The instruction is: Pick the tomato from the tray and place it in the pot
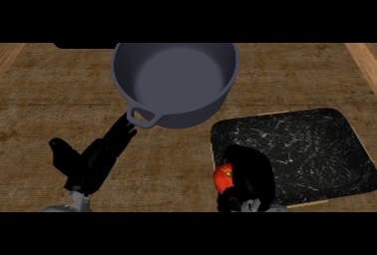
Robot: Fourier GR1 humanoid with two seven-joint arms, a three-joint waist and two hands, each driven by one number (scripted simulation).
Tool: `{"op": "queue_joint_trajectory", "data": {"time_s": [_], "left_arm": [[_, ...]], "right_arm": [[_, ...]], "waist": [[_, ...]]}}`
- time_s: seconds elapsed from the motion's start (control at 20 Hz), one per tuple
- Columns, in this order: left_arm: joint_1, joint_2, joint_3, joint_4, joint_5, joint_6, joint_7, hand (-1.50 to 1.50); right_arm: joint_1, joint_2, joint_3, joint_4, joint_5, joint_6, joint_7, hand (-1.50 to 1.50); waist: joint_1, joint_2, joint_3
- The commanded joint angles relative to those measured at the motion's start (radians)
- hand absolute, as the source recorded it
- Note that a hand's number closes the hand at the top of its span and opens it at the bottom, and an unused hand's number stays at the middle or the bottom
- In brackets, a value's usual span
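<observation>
A red tomato (222, 178) shows at the near left edge of the black marbled tray (309, 144). My right hand (250, 174) is curled round it and hides most of it. The grey pot (177, 79) stands at the back centre, its loop handle (143, 117) pointing toward me. My left hand (92, 162) lies open on the counter at the lower left, its straight fingers reaching up to just beside the pot's handle.
The wooden counter (52, 99) runs across the whole view. A dark object (81, 45) shows at the far edge, left of the pot. A pale strip (362, 60) runs along the right side.
</observation>
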Motion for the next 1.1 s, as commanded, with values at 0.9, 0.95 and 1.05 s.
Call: {"op": "queue_joint_trajectory", "data": {"time_s": [0.9,0.95,1.05], "left_arm": [[-0.020,-0.015,0.016,0.039,-0.003,-0.021,-0.007,0.00],[-0.037,-0.021,-0.004,0.007,-0.021,0.002,0.034,0.00],[-0.033,-0.010,0.016,0.021,0.002,-0.017,0.028,0.00]], "right_arm": [[-0.604,0.036,-0.075,-0.394,0.122,0.242,0.319,1.50],[-0.636,0.036,-0.125,-0.361,0.079,0.235,0.313,1.50],[-0.736,0.036,-0.179,-0.290,0.048,0.217,0.316,1.50]], "waist": [[0.015,0.000,-0.001],[0.017,0.000,-0.001],[0.023,0.000,-0.001]]}}
